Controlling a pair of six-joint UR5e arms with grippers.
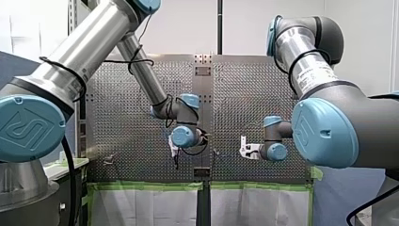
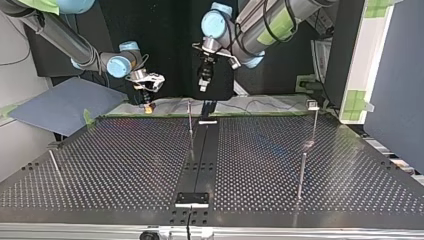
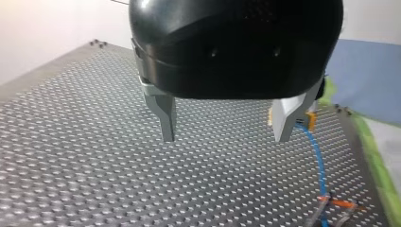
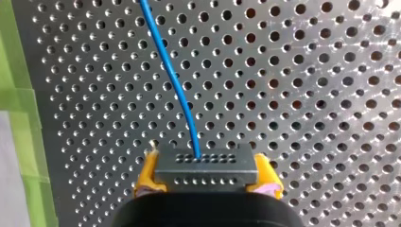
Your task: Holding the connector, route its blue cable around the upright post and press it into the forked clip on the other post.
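Observation:
In the right wrist view my right gripper (image 4: 206,182) is shut on the grey connector (image 4: 205,165), with a yellow pad on each side. The blue cable (image 4: 175,80) leaves the connector's face and runs ahead over the perforated table. My left gripper (image 3: 227,137) stands open above the table, nothing between its metal fingers (image 3: 165,118). Just behind one finger the held connector (image 3: 309,120) shows, its blue cable (image 3: 318,161) dropping to an anchor with orange parts (image 3: 333,204). In the top view a thin upright post (image 2: 190,125) stands mid-table, and a post with a forked clip (image 2: 313,104) is at the right.
Another bare post (image 2: 302,172) stands at the top view's right, and a slanted one (image 2: 55,165) at its left. A black strip (image 2: 200,155) runs down the table's middle. Green tape (image 4: 19,109) edges the table beside the right gripper.

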